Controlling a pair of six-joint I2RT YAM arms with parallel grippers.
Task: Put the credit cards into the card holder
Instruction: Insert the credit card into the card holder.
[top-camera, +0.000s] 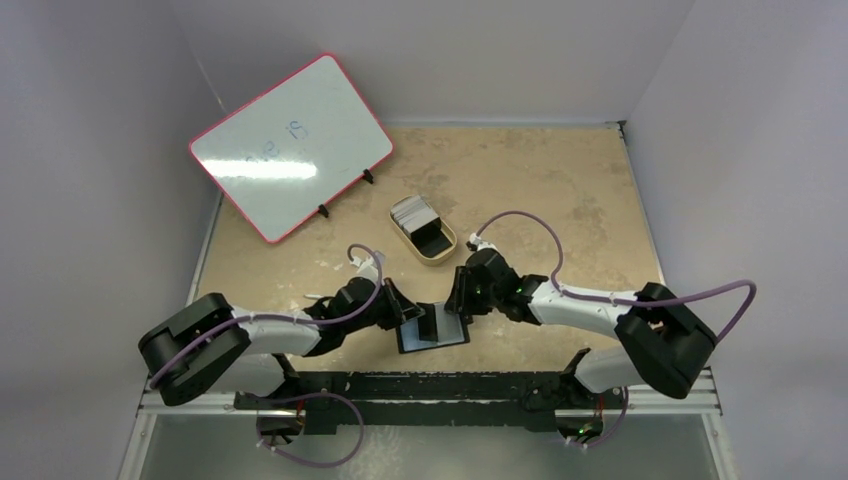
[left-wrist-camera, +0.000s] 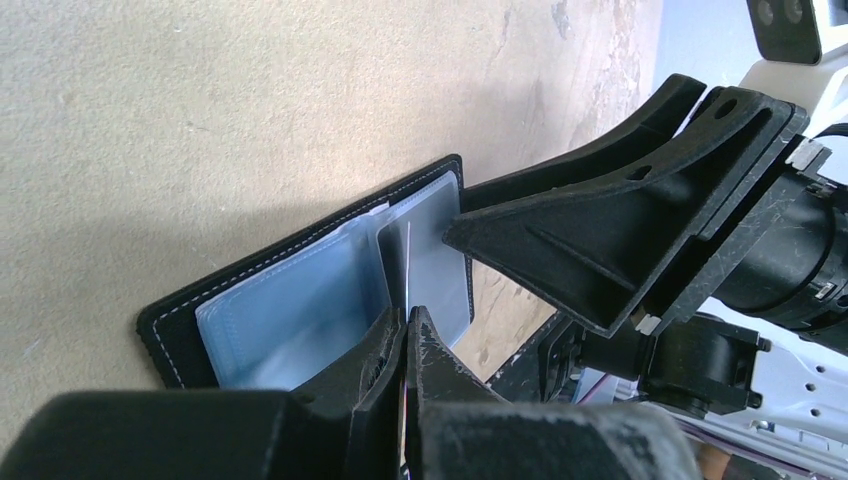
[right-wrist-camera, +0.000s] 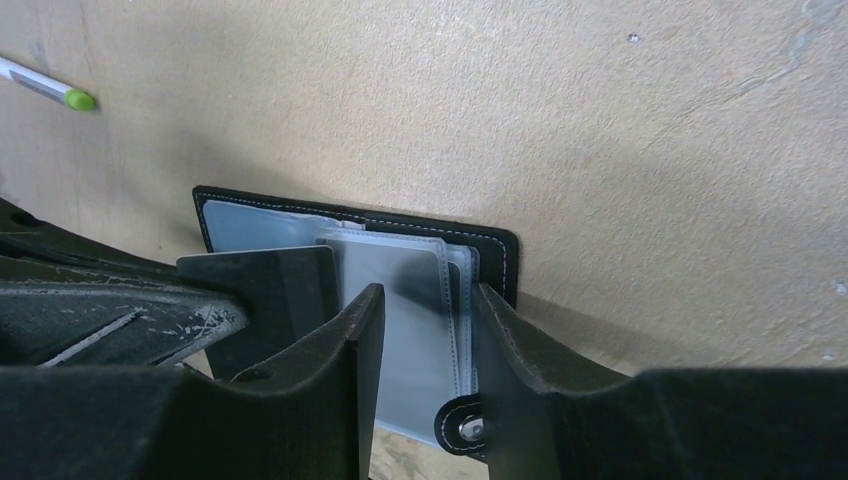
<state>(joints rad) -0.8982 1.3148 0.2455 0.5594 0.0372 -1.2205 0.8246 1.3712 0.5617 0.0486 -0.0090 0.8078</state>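
The left gripper (left-wrist-camera: 405, 330) is pinched tight on a dark grey card over the card holder (top-camera: 447, 336). The card holder lies open on the desk (top-camera: 560, 190) between the two arms. Behind it, the credit cards (top-camera: 412, 211) sit in a tan tin (top-camera: 446, 249). The right gripper (right-wrist-camera: 428, 295) is partly spread, its fingers on either side of the clear sleeves.

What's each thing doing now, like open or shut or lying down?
Holder, open, lying flat.
Left gripper, shut on a dark card.
Right gripper, open around holder's sleeves.
Tin, open, cards inside.
Whiteboard, propped up.
Pen, lying flat.
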